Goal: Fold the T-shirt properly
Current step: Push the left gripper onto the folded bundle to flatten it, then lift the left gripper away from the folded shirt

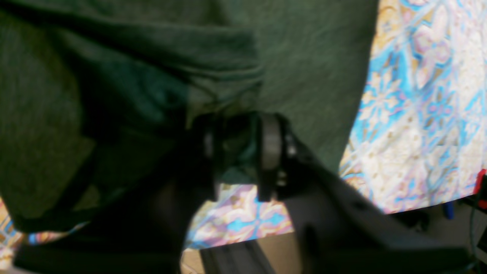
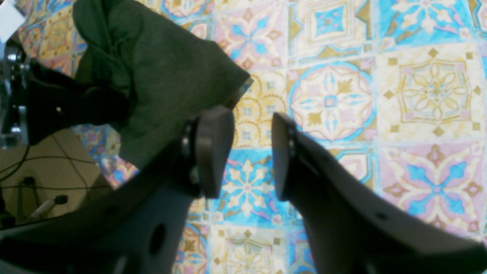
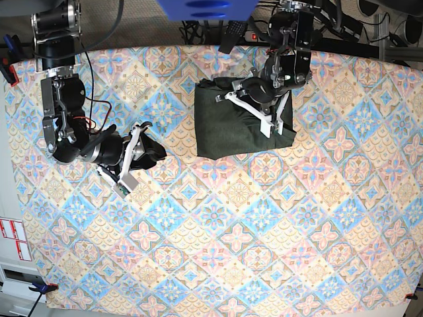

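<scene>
Left gripper point(image 1: 243, 152) pinching T-shirt point(image 3: 228, 125), right gripper point(image 2: 245, 152) spread above tablecloth point(image 3: 218, 224)

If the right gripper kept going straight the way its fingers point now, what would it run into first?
Most likely the bare patterned tablecloth: the open right gripper shows only tiles between and beyond its fingers. The T-shirt lies off to one side of that line. Depth is unclear.
</scene>
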`<state>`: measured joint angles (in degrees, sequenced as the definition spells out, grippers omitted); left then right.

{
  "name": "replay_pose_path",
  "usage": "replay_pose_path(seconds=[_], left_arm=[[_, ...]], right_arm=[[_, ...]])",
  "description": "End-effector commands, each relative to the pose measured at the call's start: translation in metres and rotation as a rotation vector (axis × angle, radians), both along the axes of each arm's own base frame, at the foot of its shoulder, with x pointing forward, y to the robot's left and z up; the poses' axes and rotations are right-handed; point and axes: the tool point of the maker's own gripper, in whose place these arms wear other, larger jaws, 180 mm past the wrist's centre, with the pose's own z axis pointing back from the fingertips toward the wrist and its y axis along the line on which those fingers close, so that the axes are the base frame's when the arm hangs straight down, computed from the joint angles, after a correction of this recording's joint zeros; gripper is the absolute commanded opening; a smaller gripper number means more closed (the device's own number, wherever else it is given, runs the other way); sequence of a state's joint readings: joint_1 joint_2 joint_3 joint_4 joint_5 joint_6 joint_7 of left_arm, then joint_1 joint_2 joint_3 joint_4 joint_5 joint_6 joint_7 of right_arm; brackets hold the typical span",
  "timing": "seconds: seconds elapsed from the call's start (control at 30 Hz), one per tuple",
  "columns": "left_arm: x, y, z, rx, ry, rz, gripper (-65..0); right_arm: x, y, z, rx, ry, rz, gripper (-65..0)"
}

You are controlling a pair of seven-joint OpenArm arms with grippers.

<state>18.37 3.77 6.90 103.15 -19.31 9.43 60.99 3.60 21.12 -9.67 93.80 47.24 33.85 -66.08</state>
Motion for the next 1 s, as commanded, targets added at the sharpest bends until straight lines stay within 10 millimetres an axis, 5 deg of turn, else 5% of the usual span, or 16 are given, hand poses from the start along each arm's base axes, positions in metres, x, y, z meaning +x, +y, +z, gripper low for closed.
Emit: replay_pose_path(seconds=[0.0,0.03,0.57,0.97], left_arm=[[0.007,0.003,0.005,0.014,-0.031,0.015,-61.1],[0.008,0.006,0.005,0.026,-0.035,0.02,-65.0],[-0.002,0.05,0.018,0.125,-0.062,0.158,-65.0],[-0.034,0.134,0.016,0.244,-0.013,0.347,-65.0]], right_arm=[[0.01,0.0,0.016,0.024,-0.053,-0.001,-45.0],[0.01,0.0,0.016,0.024,-0.053,-0.001,-45.0],[0.009,0.0,0.016,0.024,-0.053,-0.001,-45.0],[0.009,0.0,0.016,0.024,-0.053,-0.001,-45.0]])
